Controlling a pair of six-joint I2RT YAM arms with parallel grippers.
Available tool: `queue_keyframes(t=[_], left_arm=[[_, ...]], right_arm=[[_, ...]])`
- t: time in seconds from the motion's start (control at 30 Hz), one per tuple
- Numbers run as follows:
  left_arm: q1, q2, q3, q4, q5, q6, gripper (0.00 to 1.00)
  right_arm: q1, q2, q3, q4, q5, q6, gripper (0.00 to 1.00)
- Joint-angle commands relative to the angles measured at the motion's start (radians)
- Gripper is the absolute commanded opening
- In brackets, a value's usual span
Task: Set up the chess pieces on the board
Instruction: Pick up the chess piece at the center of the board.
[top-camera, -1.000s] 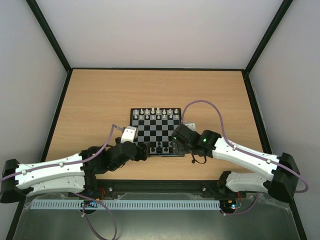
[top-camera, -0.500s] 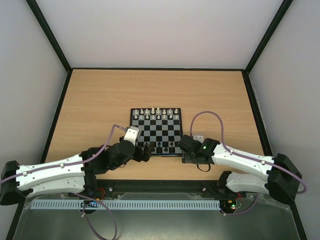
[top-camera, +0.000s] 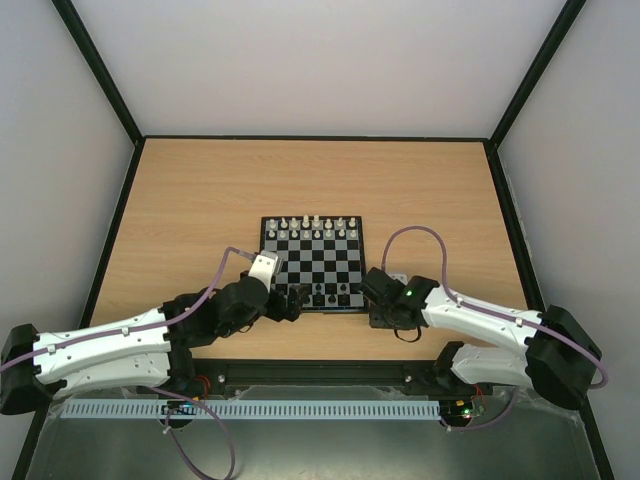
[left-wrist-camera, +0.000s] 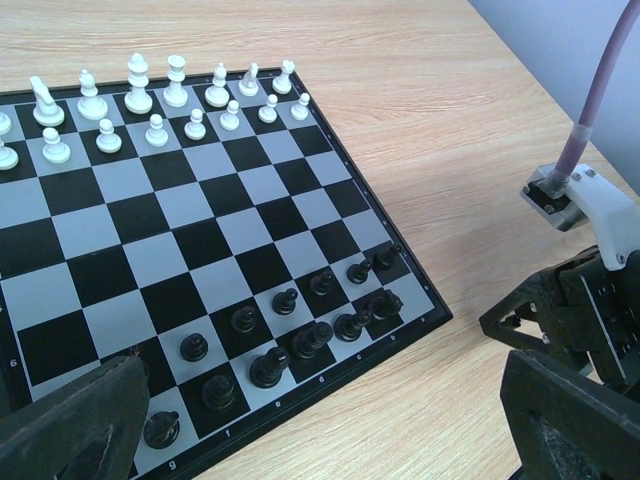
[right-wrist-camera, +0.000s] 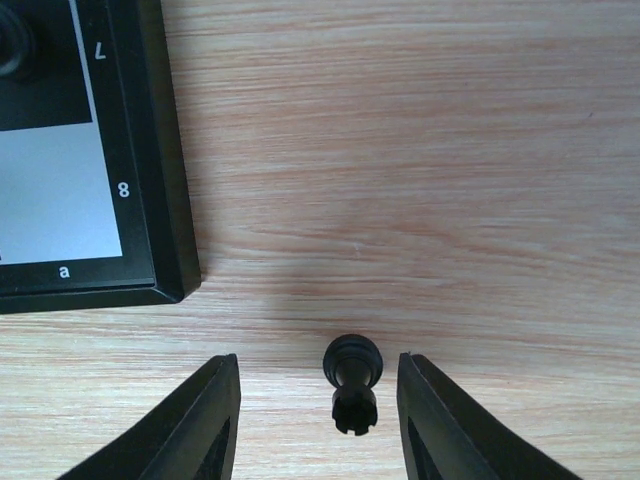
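Right gripper (right-wrist-camera: 315, 372) moved off board (right-wrist-camera: 165, 150) onto table (right-wrist-camera: 420, 150), jaws half-open straddling lying black piece (right-wrist-camera: 352, 385), ungripped; left gripper (left-wrist-camera: 322, 400) wide open, empty.

"8" and "a" on board frame (right-wrist-camera: 165, 150)

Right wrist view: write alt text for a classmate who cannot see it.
A small black chess piece, apparently a rook, sits on the wooden table between the open fingers of the right end effector, touched by neither. The dark-framed corner of the chessboard shows at upper left.
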Motion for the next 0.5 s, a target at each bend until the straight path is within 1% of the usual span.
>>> queue_keyframes(t=[0.0, 0.13, 0.27, 0.47], left_arm=[[0.009, -0.004, -0.016, 0.034, 0.015, 0.014, 0.99], [0.013, -0.006, -0.017, 0.034, 0.022, 0.017, 0.99], [0.016, -0.01, -0.017, 0.034, 0.025, 0.02, 0.99], [0.022, -0.01, -0.018, 0.036, 0.032, 0.027, 0.99]], right_arm=[[-0.005, 0.024, -0.014, -0.017, -0.017, -0.005, 0.41], [-0.005, 0.029, -0.014, -0.022, -0.018, -0.003, 0.4], [-0.006, 0.03, -0.011, -0.028, -0.013, -0.001, 0.34], [-0.007, 0.046, -0.01, -0.031, -0.009, 0.0, 0.29]])
